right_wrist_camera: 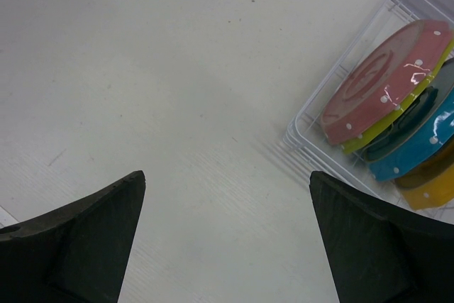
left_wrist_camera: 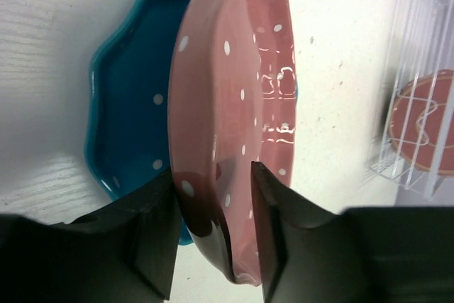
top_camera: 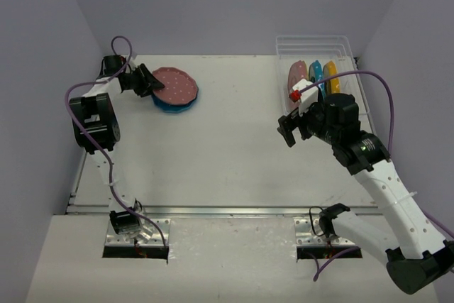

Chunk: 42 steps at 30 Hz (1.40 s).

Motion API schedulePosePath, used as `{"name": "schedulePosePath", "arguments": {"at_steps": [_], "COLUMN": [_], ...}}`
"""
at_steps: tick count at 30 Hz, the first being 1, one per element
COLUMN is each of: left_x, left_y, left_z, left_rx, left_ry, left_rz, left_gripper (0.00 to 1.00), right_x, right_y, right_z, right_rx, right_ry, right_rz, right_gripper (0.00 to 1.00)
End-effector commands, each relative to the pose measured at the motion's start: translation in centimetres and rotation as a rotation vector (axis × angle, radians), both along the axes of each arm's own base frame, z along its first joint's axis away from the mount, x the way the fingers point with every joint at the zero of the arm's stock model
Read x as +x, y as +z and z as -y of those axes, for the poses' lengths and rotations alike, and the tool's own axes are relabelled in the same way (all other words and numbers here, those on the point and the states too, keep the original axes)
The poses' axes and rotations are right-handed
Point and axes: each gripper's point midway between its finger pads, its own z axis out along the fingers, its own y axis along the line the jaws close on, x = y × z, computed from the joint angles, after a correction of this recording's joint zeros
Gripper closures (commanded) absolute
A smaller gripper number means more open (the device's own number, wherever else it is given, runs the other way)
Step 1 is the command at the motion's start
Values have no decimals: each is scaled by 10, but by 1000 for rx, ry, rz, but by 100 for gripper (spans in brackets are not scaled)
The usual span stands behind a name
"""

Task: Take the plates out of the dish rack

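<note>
My left gripper (top_camera: 145,81) is opening around the rim of a pink dotted plate (top_camera: 176,84), which lies tilted on a blue plate (top_camera: 175,106) at the table's far left. In the left wrist view my fingers (left_wrist_camera: 152,232) are around the pink plate (left_wrist_camera: 234,69) over the blue plate (left_wrist_camera: 131,90). The clear dish rack (top_camera: 347,47) stands at the far right and holds upright pink (top_camera: 296,74), blue (top_camera: 315,76) and orange-yellow (top_camera: 330,76) plates. My right gripper (top_camera: 292,129) is open and empty, just left of the rack's near corner. The right wrist view shows the rack (right_wrist_camera: 301,136) with pink (right_wrist_camera: 383,76), yellow-green (right_wrist_camera: 397,115) and blue (right_wrist_camera: 418,150) plates.
The table is white with purple walls on three sides. The rack's right end holds no plates. The rack also shows in the left wrist view (left_wrist_camera: 418,33), with a pink plate (left_wrist_camera: 429,122) in it. A metal strip runs along the near table edge (top_camera: 213,211).
</note>
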Motion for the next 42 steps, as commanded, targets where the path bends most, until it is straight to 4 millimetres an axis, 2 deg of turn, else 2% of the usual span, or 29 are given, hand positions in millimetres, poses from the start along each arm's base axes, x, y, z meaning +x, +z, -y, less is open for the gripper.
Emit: {"name": "schedulePosePath", "arguments": {"at_steps": [1,6,9,15,19,23,27,28,30,33,35,37,39,40,42], "left_x": [14,7,5,-4,-4,-4,-4,-4,-5,-7,-12,-24,-40,-46,-62], "left_y": [30,26,23,22,21,15,28,43,61,111,135,162,182,194,200], "left_z": [-3,-18,-28,-34,-36,-32,-27,-21,-14,-1,8,18,28,32,35], "left_rx": [77,296,497,757,838,849,825,812,791,750,719,685,645,631,617], "left_ry": [-14,32,66,92,105,92,84,58,37,9,-19,-51,-74,-76,-86], "left_rz": [112,88,62,27,14,-1,36,82,128,235,281,326,363,388,404], "left_gripper": [56,50,49,42,41,41,40,40,39,38,38,38,38,38,38], "right_x": [1,0,-1,-5,-5,-3,5,9,13,19,25,32,50,57,69], "right_y": [23,28,29,30,30,30,33,33,30,29,29,25,28,21,26], "right_z": [-5,-5,-5,-3,-1,0,9,13,17,22,26,40,61,71,86], "right_rx": [53,63,64,66,60,55,40,32,22,15,21,16,9,10,64], "right_ry": [9,13,13,12,8,0,-57,-86,-110,-144,-172,-236,-330,-366,-392], "right_rz": [42,53,60,72,78,85,102,103,92,73,53,15,-17,-47,-85], "right_gripper": [1,1,1,1,1,1,1,1,1,1,1,1,1,1,2]}}
